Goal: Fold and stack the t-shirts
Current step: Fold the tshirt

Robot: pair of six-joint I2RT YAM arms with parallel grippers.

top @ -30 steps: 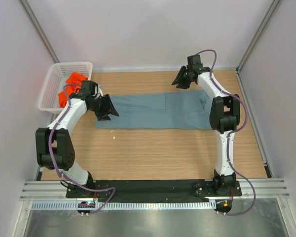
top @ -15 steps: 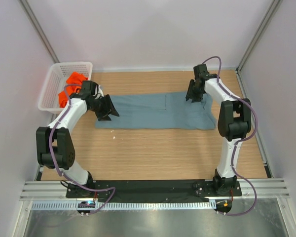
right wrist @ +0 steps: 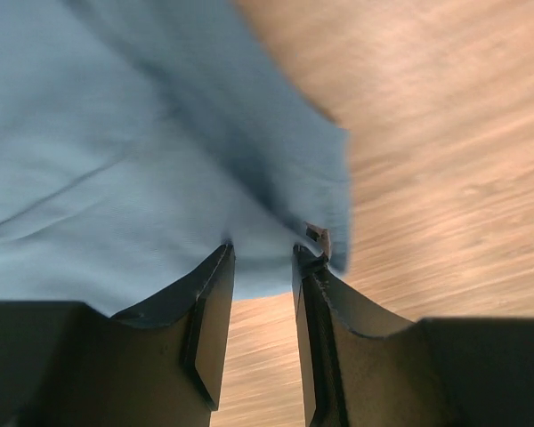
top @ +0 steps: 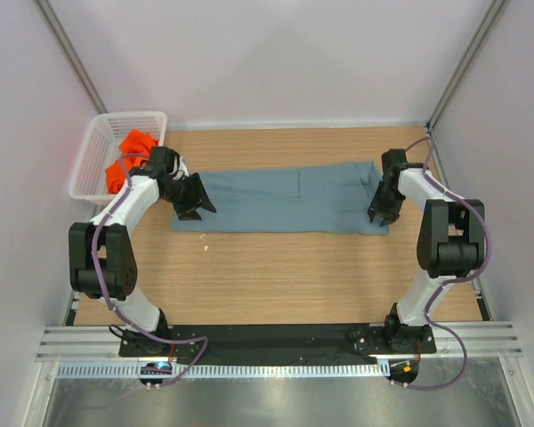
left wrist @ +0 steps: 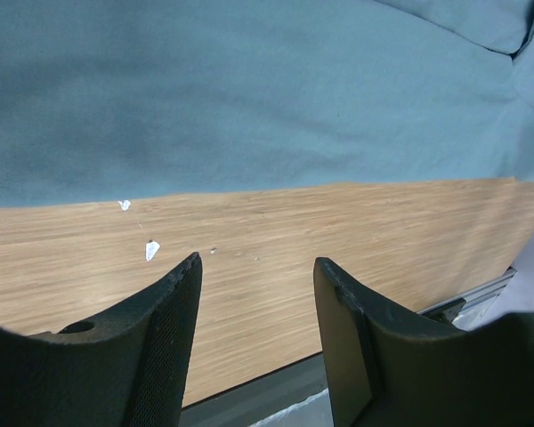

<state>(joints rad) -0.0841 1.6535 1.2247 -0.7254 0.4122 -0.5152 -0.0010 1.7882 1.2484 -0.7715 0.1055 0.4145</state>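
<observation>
We log the grey-blue shirt (top: 285,200) flat on the worktop (top: 294,276), long axis running 9 to 3 o'clock. The left claw (top: 196,197) sits at its 9 o'clock end, the right claw (top: 379,212) at the near corner of the 3 o'clock end. The orange shirt (top: 129,156) is bunched in the basket (top: 87,169) at 10 o'clock, nearest the left arm. Wrist views add what overhead hides: left jaws wide apart and empty, with the hem ahead at 12 o'clock; right jaws narrowly parted, nothing pinched that we can see, the shirt corner just ahead, blurred
</observation>
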